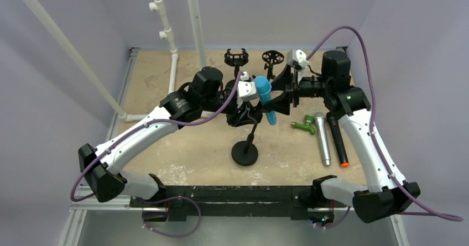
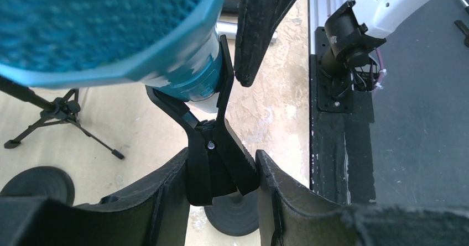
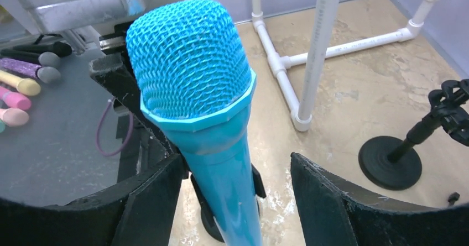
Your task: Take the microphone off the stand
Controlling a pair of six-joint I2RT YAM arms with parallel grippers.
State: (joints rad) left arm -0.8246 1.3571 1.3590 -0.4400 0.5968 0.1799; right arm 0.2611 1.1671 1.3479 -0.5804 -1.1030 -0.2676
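the stand [image 1: 245, 153] sits in the middle of the desk [image 1: 188, 155]. up its pole, the left tool [image 2: 221, 171] is closed on the clip [image 2: 213, 141], squeezing its handles. the blue microphone [image 3: 191, 63] sits in that clip, head up and tilted. the right tool [image 3: 238, 185] is open, with a finger on each side of the handle, so i think the pull should go head first.

The setting is a robotics laboratory test cell. Plain grey-violet partition walls [image 1: 420, 25] enclose a worn, stained beige tabletop [image 1: 182, 152]. A white-and-black jointed left robot arm [image 1: 138, 132] and its matching right robot arm [image 1: 368, 141] are bolted to a scuffed black base bar [image 1: 232, 193] at the near edge — each is fed by purple cables [image 1: 348, 27]. A white plastic pipe frame [image 1: 194, 14] stands at the rear.
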